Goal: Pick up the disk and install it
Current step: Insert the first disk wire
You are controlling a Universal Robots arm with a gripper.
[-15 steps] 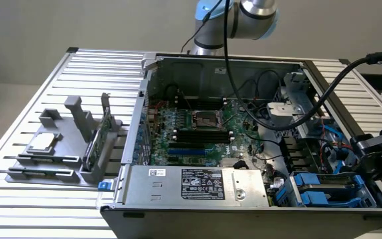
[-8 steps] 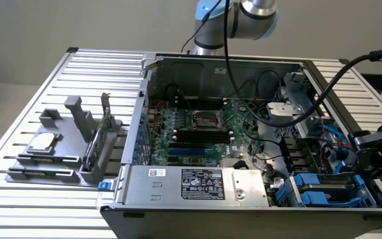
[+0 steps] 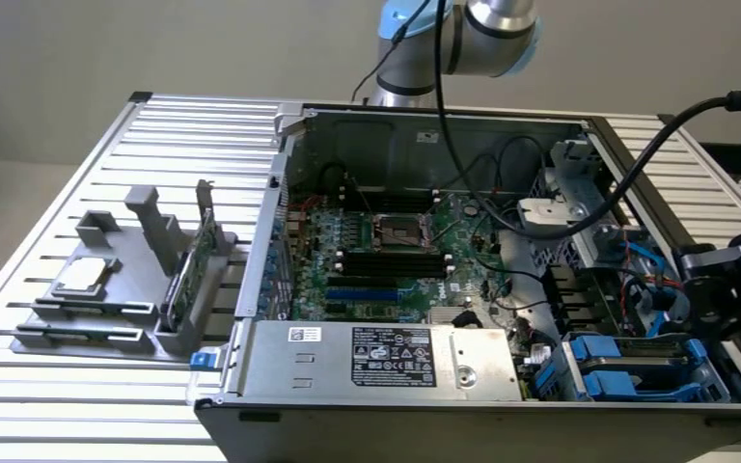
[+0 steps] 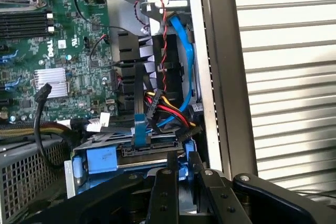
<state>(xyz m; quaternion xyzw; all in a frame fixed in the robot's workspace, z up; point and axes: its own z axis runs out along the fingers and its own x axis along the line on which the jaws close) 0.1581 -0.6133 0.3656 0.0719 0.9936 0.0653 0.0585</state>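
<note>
The disk (image 4: 101,159) stands on edge in the drive bay at the case's front corner, with its blue carrier and a connector edge showing. In the exterior view the blue carrier (image 3: 600,359) sits low on the right, beside the power supply. My gripper (image 4: 181,162) is directly over the carrier's end. Its black fingers (image 4: 167,179) are close together with blue plastic between them, so they look shut on the carrier. In the exterior view the gripper (image 3: 708,307) hangs just above the bay from the right.
Blue, red and black cables (image 4: 176,66) run down into the bay beside the case wall (image 4: 212,77). The motherboard (image 3: 384,251) fills the open case. On the exterior view's left, a grey fixture (image 3: 100,318) holds a silver CPU chip (image 3: 81,277) and a green card (image 3: 188,275).
</note>
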